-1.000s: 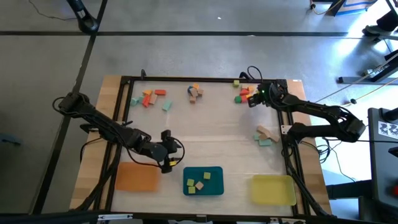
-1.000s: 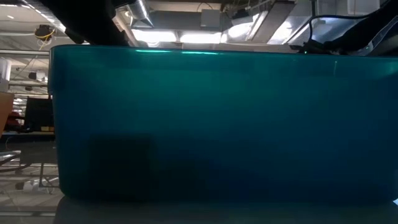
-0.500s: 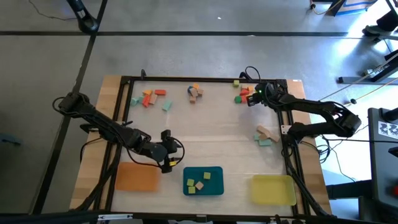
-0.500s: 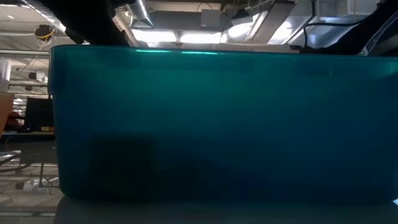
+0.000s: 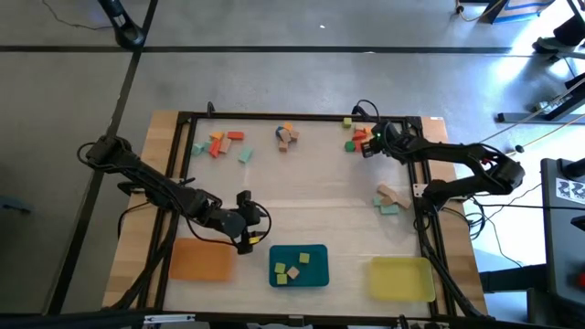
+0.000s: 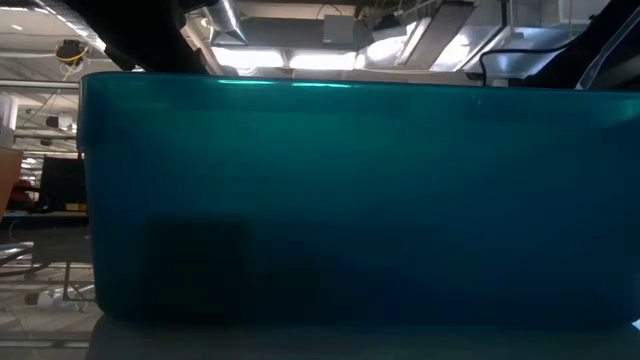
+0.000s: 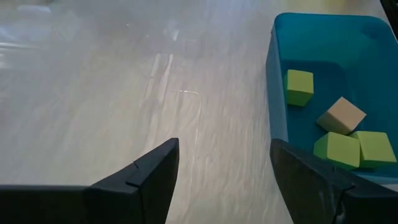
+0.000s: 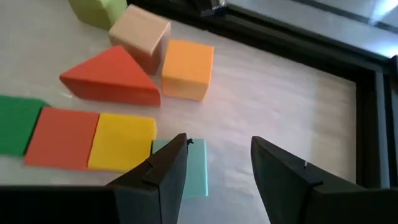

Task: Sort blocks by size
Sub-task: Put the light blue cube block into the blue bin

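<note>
Teal tray [image 7: 277, 118] holds four blocks [image 7: 340, 116]: three green, one tan.

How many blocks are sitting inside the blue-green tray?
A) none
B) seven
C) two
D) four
D, the left wrist view shows four blocks lying in the blue-green tray: three green ones and a tan one, and the high view shows the same little group there.
</note>
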Robot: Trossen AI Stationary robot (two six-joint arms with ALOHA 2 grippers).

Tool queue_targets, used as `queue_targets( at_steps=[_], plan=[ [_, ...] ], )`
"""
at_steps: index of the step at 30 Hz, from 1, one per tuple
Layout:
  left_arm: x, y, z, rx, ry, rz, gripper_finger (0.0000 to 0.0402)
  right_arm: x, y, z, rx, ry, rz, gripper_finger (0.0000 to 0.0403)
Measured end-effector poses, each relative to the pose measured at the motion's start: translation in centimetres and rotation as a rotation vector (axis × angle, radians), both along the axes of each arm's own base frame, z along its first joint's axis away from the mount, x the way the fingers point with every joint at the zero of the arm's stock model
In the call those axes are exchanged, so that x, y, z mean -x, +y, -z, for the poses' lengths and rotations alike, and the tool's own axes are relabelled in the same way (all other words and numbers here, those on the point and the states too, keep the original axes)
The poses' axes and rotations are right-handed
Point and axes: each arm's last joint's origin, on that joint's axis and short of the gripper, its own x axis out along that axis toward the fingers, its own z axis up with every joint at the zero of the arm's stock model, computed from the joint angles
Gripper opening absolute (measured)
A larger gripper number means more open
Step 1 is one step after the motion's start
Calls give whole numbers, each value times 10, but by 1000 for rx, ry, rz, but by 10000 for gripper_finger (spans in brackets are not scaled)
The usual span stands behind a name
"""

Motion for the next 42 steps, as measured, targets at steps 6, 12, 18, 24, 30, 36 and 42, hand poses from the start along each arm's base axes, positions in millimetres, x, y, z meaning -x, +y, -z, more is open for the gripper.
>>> queue_targets(
  at_steps=[6,12,18,24,30,36,42],
  plan=[
    [0,0,0,3,0,-2,237,6,10,-5,-97,-12,-48,177],
    [0,0,0,3,0,-2,237,12,22,-13,-217,-103,-119,177],
    [0,0,0,3,-1,-2,237,20,31,-26,-201,-135,-159,177],
    [0,0,0,1,0,0,237,22,40,-36,-252,-235,-268,177],
    [0,0,0,1,0,0,237,16,51,-29,-207,-130,-315,177],
    [0,0,0,0,0,0,237,12,57,-24,-124,-48,-292,177],
    [0,0,0,-3,0,3,237,9,56,-24,-117,-87,-298,177]
  ],
)
